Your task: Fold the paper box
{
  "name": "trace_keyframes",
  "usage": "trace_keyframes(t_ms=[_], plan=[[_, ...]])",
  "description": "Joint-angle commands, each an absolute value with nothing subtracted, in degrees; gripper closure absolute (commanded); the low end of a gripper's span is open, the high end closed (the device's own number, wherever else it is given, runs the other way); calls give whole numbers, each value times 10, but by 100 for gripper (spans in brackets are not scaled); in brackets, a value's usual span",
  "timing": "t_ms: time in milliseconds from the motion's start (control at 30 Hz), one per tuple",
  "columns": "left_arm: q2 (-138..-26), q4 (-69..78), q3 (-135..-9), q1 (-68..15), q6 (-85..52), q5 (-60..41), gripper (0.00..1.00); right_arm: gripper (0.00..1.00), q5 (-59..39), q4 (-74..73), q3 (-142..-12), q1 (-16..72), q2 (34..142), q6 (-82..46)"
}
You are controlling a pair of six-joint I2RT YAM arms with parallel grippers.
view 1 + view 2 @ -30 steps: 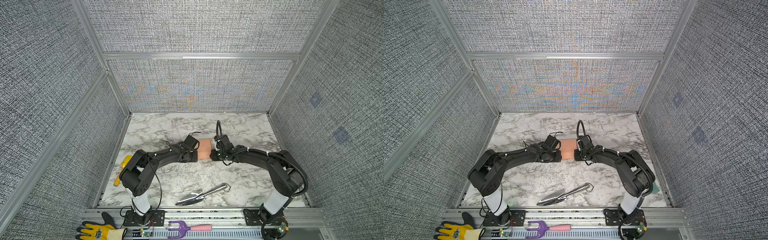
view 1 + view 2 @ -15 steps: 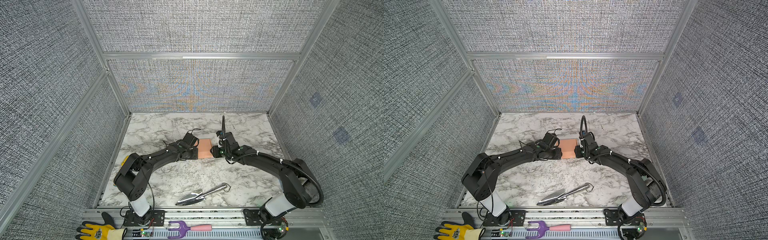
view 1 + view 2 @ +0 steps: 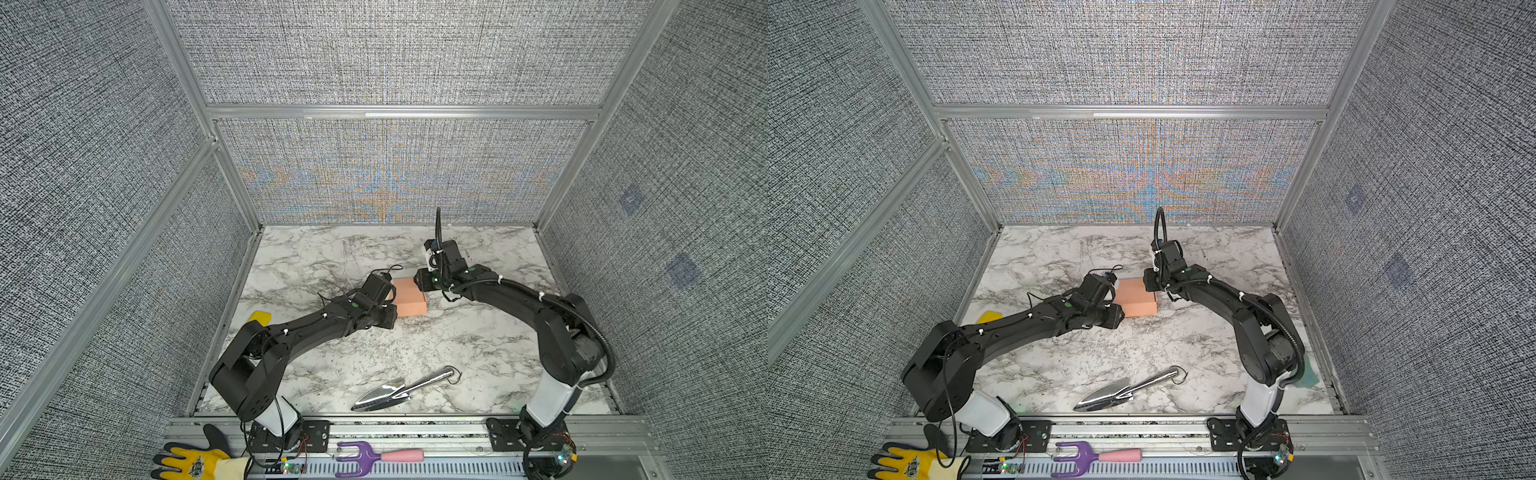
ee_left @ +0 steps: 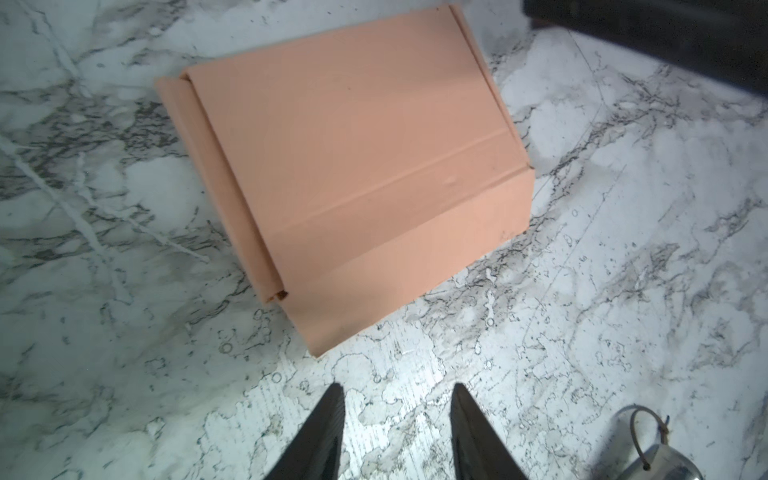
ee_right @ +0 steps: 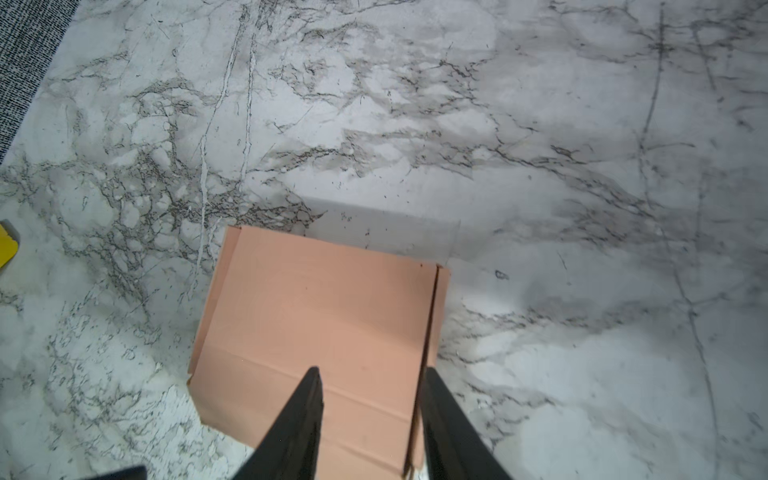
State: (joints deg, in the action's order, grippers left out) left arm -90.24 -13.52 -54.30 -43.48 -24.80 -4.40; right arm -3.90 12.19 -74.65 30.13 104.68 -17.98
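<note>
The paper box point(image 3: 409, 297) point(image 3: 1136, 300) is a salmon-pink carton, folded shut and lying flat mid-table. In the left wrist view the box point(image 4: 353, 166) lies beyond my left gripper point(image 4: 397, 399), which is open over bare marble, its fingertips a short way from the box's corner. In both top views this gripper point(image 3: 392, 318) point(image 3: 1119, 319) sits at the box's near left corner. My right gripper point(image 5: 372, 374) is open above the box point(image 5: 316, 316), one finger over the lid and the other along a side edge. It hangs at the far right corner point(image 3: 419, 283) point(image 3: 1148, 286).
A silver trowel point(image 3: 399, 388) point(image 3: 1125, 388) lies near the table's front, its handle end point(image 4: 656, 461) showing in the left wrist view. A yellow object point(image 3: 259, 318) point(image 5: 6, 245) sits at the left edge. A purple hand rake point(image 3: 365, 457) and yellow glove point(image 3: 195, 463) rest on the front rail.
My right gripper has drawn back from the box's right side toward its far right corner. My left gripper has risen slightly. The box has stayed in place.
</note>
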Motion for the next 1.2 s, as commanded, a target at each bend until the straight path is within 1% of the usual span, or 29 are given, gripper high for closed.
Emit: trace_keyframes(t_ms=[0, 267, 433, 700, 933, 1167], plan=[[-910, -93, -540, -443, -216, -72, 57, 58, -63, 136, -778, 293, 1080, -165], [-967, -82, -576, -457, -213, -79, 57, 58, -88, 117, -833, 286, 1144, -143], [-981, -81, -583, -456, -215, -73, 58, 58, -97, 120, -878, 277, 1186, -138], [-1002, -83, -583, -455, -224, -59, 59, 58, -145, 110, -920, 267, 1238, -156], [-1013, -82, -580, -443, -240, -47, 60, 58, -156, 111, -913, 267, 1247, -158], [-1012, -74, -568, -415, -249, -49, 61, 58, -163, 104, -874, 267, 1227, -161]])
